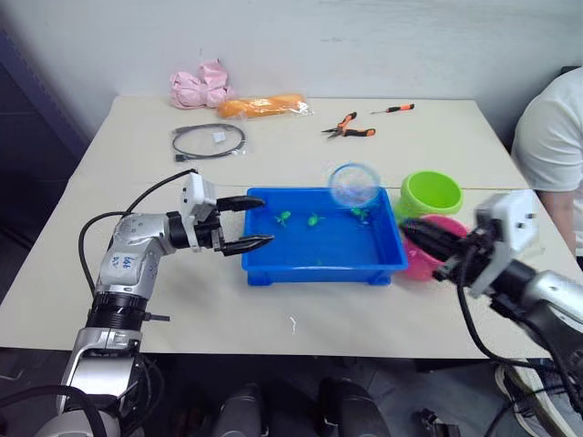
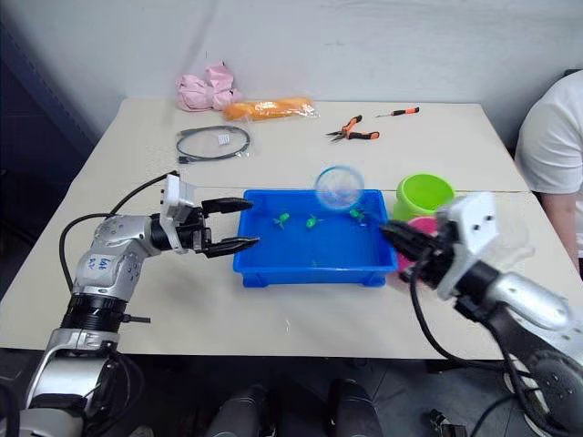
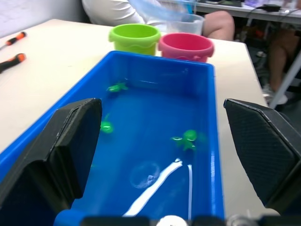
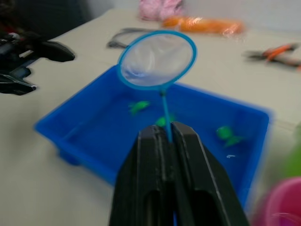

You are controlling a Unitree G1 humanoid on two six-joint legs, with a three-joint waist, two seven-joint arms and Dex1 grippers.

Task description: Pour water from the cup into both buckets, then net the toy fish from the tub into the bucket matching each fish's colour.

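Note:
The blue tub [image 1: 323,266] sits mid-table with water and three small green toy fish [image 1: 313,219] in it. My right gripper [image 1: 407,228] is shut on the thin handle of the net [image 4: 156,59]. The net's light blue hoop hangs above the tub's far right corner, clear of the water. Just right of the tub stand the lime green bucket [image 1: 431,193] and, nearer, the pink bucket [image 1: 421,262], which my right gripper partly covers. The clear cup [image 3: 188,21] stands right of the pink bucket. My left gripper [image 1: 266,221] is open and empty at the tub's left rim.
At the back of the table lie a coiled black cable [image 1: 209,140], a pink bundle [image 1: 200,86], an orange bag [image 1: 264,106], orange-handled pliers [image 1: 346,127] and a small screwdriver [image 1: 393,108]. A person in a white shirt [image 1: 551,146] sits at the right edge.

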